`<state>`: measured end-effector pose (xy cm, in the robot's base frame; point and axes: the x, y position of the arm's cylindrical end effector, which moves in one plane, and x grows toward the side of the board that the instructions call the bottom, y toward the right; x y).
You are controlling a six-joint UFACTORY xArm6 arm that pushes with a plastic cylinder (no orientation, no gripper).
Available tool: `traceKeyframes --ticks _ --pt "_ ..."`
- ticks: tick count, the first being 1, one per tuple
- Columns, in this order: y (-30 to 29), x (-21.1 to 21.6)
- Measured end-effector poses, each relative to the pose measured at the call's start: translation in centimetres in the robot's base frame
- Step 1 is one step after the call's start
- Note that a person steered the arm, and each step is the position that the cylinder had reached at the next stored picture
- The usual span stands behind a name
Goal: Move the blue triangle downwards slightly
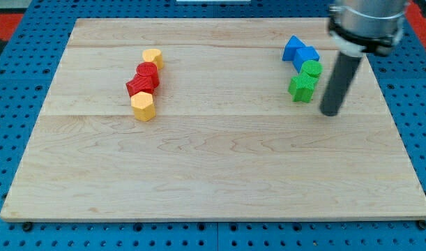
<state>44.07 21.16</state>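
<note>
The wooden tabletop, built of long pale planks, fills most of the view and rests on a blue perforated base with a strip of red showing at the view's top left. The arm enters at the view's top right and ends in a dark rod; my tip sits on the tabletop just to the view's right of the right-hand cluster, close to the green blocks but apparently not touching them (there is no claw on this rig, so no spread or pinched state can be told). That cluster runs, top to bottom, blue triangle, a second blue block, a green round block and a green block of unclear shape, each touching the next. Well apart, at the view's left, a second chain holds a yellow block, two red blocks and a yellow hexagonal block. To do the step well, the tip should probably circle to the triangle's upper edge and push down briefly; the neighbours below are likely to be carried along.
</note>
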Motion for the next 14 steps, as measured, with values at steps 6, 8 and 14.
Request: traceKeyframes --ticks 6,8,14 --pt "-10.2 -19.9" --pt "-12.4 -19.5" --pt "-10.3 -18.7"
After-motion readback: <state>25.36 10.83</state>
